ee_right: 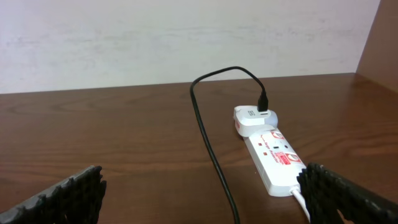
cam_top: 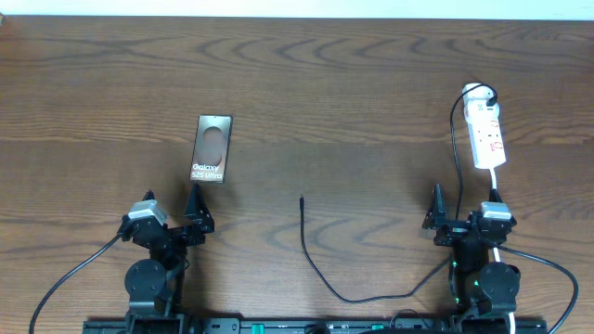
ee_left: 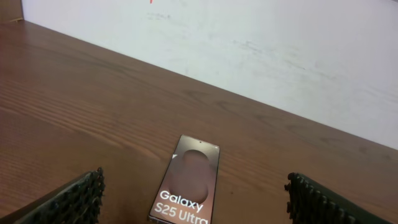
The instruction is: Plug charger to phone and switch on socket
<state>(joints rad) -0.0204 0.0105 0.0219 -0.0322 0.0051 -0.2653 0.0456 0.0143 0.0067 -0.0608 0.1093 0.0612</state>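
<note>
The phone (cam_top: 212, 148) lies flat on the table at the left, lettering "Galaxy S25 Ultra" up; it also shows in the left wrist view (ee_left: 186, 183). My left gripper (cam_top: 172, 215) is open and empty just below it. The white socket strip (cam_top: 485, 132) lies at the far right with a white adapter plugged in; it shows in the right wrist view (ee_right: 272, 155). The black charger cable (cam_top: 320, 269) runs from the adapter down past my right arm to a loose connector tip (cam_top: 302, 199) at table centre. My right gripper (cam_top: 458, 211) is open and empty, below the socket.
The strip's white cord (cam_top: 498, 186) runs down toward the right arm's base. The black cable (ee_right: 208, 143) crosses the table between the right fingers. A pale wall stands behind the table's far edge.
</note>
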